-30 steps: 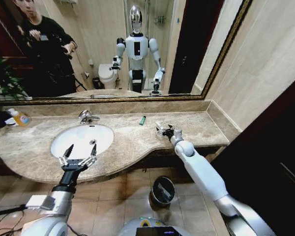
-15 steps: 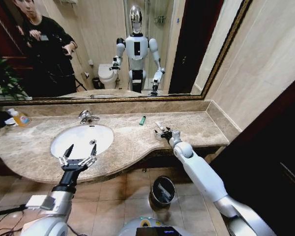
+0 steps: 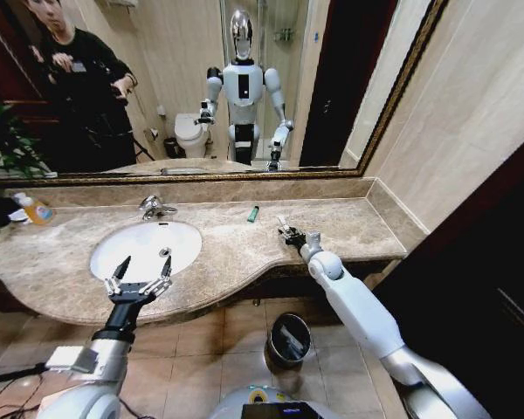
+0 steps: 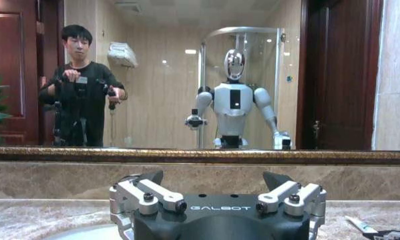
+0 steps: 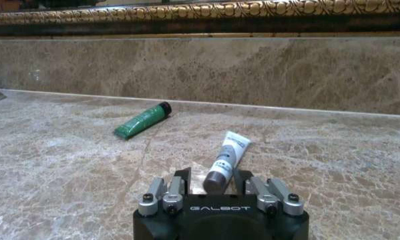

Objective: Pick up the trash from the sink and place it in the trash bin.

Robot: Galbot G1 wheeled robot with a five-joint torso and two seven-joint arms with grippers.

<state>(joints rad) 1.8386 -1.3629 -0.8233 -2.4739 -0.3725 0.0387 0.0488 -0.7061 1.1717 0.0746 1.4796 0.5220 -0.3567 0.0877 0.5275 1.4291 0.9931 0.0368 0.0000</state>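
Note:
On the marble counter right of the sink (image 3: 122, 253), my right gripper (image 3: 288, 233) is closing on the dark-capped end of a white tube (image 5: 225, 160), one piece of the trash. The tube lies low over the counter and points toward the back wall. A small green tube (image 3: 253, 213) lies farther back, also seen from the right wrist (image 5: 141, 120). My left gripper (image 3: 140, 269) hangs open over the sink's front rim, holding nothing (image 4: 213, 182). The basin looks bare. The black trash bin (image 3: 275, 327) stands on the floor below the counter edge.
A chrome tap (image 3: 153, 207) stands behind the basin. A clear bottle with an orange label (image 3: 35, 209) sits at the counter's far left, near a plant (image 3: 4, 140). A mirror and backsplash close off the back; a wall bounds the right end.
My right gripper's fingers are drawing together on the white tube and the gripper has shifted slightly. The left arm has not moved.

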